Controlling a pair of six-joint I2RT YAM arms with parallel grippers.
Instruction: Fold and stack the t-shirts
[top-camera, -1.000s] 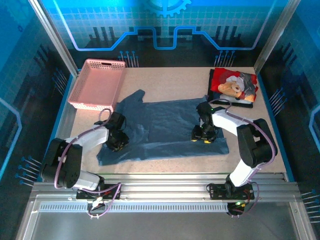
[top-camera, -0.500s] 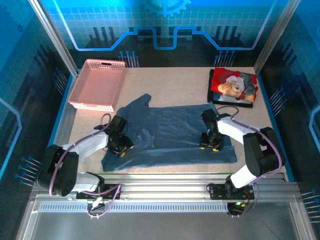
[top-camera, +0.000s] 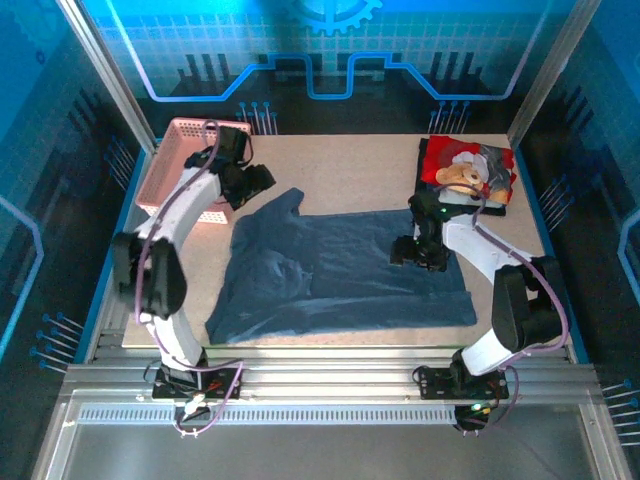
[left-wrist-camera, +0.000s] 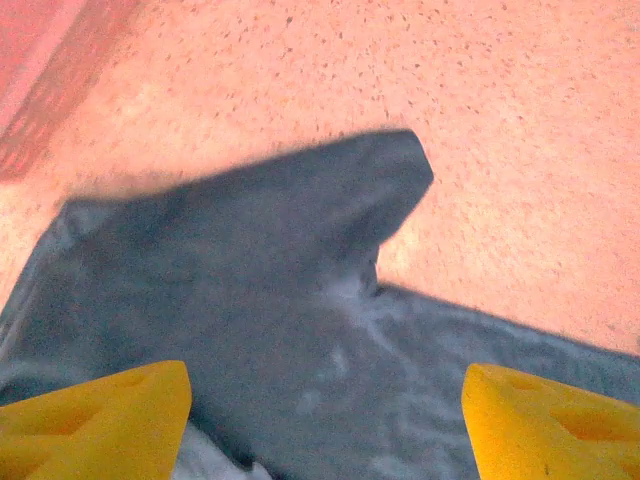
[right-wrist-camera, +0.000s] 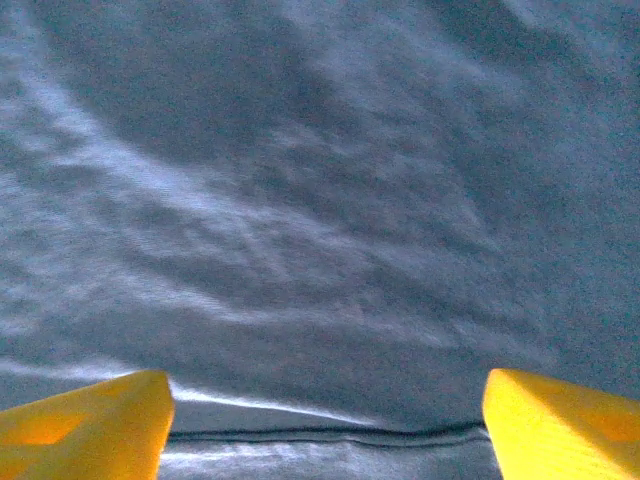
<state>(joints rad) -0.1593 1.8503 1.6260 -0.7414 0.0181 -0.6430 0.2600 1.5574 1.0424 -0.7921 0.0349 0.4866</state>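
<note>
The left tool (top-camera: 250, 181), released, has swung to 10 o'clock beside the pink lattice basket (top-camera: 165, 172); the right tool (top-camera: 419, 256), released, hovers over the wrinkled slate-blue shirt (top-camera: 335, 275)

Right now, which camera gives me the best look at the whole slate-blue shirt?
Top external: the slate-blue shirt lies spread out, full outline visible. Left wrist catches one sleeve and adjoining cloth; right wrist is a close-up of wrinkled fabric and a hem.
</note>
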